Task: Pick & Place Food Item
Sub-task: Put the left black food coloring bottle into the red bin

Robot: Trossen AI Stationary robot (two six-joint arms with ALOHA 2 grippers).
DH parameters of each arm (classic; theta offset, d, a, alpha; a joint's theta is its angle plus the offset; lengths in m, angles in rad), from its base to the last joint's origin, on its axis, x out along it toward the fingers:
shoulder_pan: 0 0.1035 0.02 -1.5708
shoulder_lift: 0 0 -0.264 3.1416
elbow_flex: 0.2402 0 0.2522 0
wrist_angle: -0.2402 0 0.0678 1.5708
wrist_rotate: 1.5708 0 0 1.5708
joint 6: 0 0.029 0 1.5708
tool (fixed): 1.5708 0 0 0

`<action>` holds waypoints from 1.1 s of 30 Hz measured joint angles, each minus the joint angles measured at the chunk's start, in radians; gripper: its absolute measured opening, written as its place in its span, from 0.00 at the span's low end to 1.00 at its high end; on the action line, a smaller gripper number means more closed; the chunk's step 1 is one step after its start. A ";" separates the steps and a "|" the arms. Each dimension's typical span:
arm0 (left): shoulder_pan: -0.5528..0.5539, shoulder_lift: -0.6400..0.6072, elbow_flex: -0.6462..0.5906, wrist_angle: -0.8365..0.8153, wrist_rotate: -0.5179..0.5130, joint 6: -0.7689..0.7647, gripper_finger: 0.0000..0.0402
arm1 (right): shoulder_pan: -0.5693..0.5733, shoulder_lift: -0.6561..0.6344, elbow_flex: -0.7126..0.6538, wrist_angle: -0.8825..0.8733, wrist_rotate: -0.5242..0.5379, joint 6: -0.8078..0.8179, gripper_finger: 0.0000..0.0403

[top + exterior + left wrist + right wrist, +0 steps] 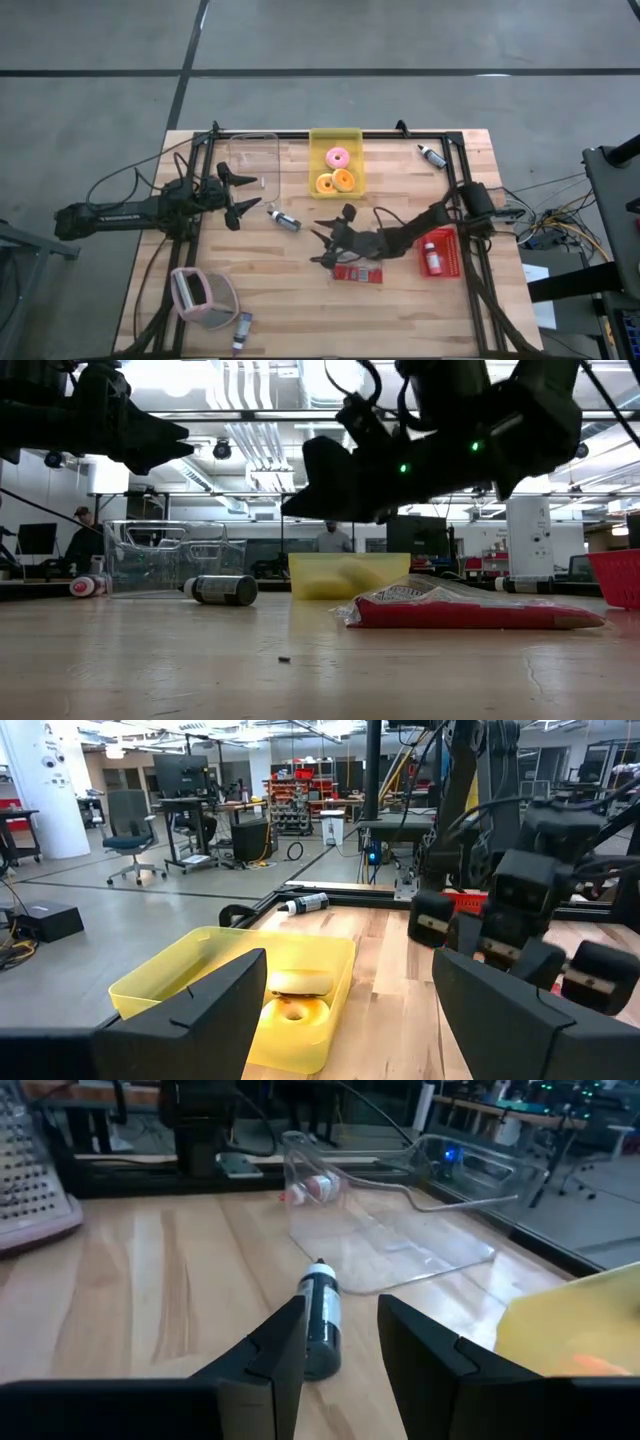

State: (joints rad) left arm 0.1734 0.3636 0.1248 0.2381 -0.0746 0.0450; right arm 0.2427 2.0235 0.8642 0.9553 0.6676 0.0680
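A flat red packet [358,272] lies on the wooden table near its middle; it also shows in the low view [460,610]. A yellow bin [352,140] at the far middle holds a pink donut [338,157] and two orange ones [335,181]. My right gripper [325,240] is only partly open, hovering just left of and above the packet [330,480]. My left gripper [240,195] is open and empty, above the table at the left, pointing toward the yellow bin [250,990].
A dark bottle [283,218] lies between the two grippers, ahead of the right fingers [322,1315]. A clear container [252,160] stands far left of the bin. A red basket [440,250] sits at the right, another bottle [432,155] far right, a pink-and-white grater [200,295] near left.
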 joint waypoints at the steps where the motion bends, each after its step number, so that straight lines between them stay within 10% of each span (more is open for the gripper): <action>1: 0.000 0.000 0.000 0.000 0.000 0.000 0.72 | -0.006 0.014 0.000 0.019 -0.007 0.003 0.31; 19: 0.000 0.000 0.000 0.000 0.000 0.000 0.72 | -0.077 0.203 0.143 0.008 -0.111 0.030 0.32; 33: 0.000 0.000 0.000 0.000 0.000 0.000 0.72 | -0.109 0.220 0.200 -0.092 -0.202 0.101 0.64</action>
State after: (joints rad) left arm 0.1730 0.3634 0.1246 0.2379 -0.0750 0.0448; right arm 0.1337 2.2436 1.0645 0.8629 0.4653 0.1693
